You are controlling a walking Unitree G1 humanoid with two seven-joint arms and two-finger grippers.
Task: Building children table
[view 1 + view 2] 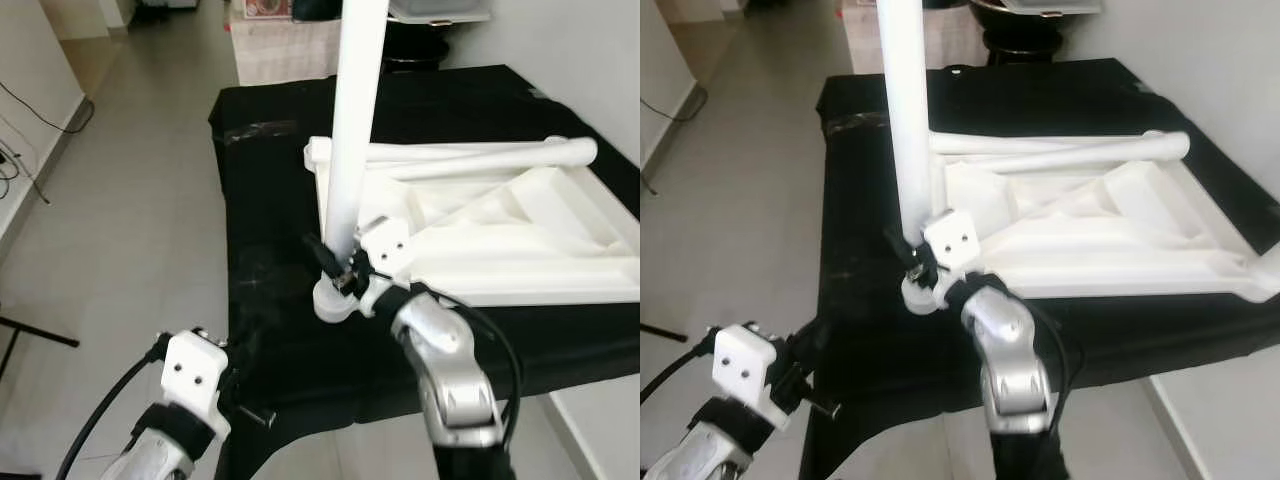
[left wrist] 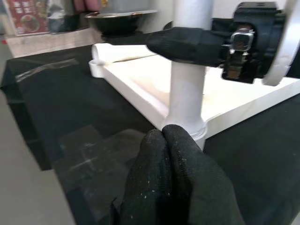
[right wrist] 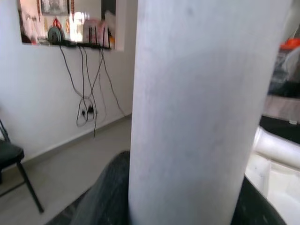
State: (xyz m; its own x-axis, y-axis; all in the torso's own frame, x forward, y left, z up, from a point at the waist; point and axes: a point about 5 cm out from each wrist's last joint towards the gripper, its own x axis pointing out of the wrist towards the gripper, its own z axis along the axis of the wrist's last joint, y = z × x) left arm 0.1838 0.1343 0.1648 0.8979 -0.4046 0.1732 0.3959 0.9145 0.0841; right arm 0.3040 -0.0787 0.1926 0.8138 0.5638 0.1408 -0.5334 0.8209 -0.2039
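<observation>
Left eye view: table leg (image 1: 356, 130) upright, right gripper (image 1: 343, 268) clamping base.

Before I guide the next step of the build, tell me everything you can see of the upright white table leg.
The table leg is a plain white tube, matte and plastic-looking, standing upright at the near left corner of the overturned white tabletop. Its flared foot sits in the corner socket. The right gripper is clamped around it just above the socket. Its top runs beyond the head views. A second leg lies flat across the tabletop.
</observation>
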